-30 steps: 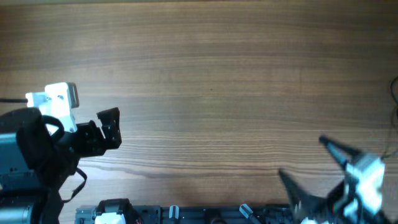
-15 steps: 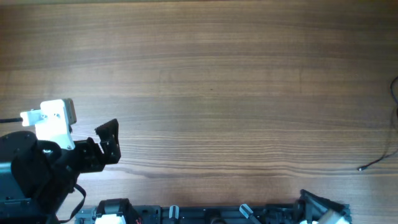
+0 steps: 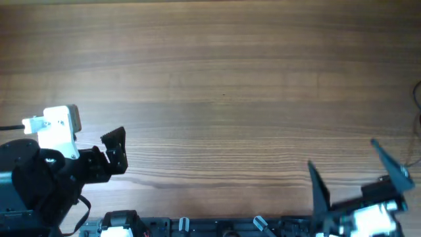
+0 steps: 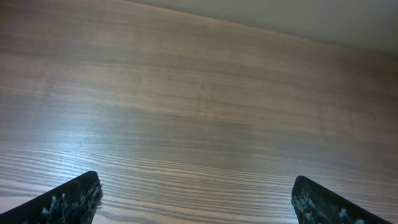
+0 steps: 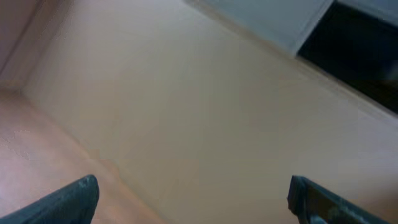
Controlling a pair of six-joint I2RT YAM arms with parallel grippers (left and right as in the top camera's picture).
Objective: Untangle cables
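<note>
Only a short piece of the thin black cable (image 3: 417, 93) shows in the overhead view, at the far right edge of the table, besides its plug tip; the rest runs out of view or is hidden behind my right arm. My right gripper (image 3: 346, 164) is open and empty at the lower right, left of that cable. In the right wrist view its open jaws (image 5: 193, 196) frame a blurred, tilted surface with no cable. My left gripper (image 3: 116, 149) is open and empty at the lower left, far from the cable. The left wrist view shows its jaws (image 4: 196, 199) wide apart over bare wood.
The wooden table (image 3: 217, 79) fills the overhead view. A black rail with clips (image 3: 184, 227) runs along the front edge. The left arm's body and white camera mount (image 3: 56, 125) sit at the left edge.
My right arm dropped almost out of view half a second ago and has come back up at the lower right, jaws open, the cable's plug tip showing between them. The left arm shifted slightly down-left, then stopped.
</note>
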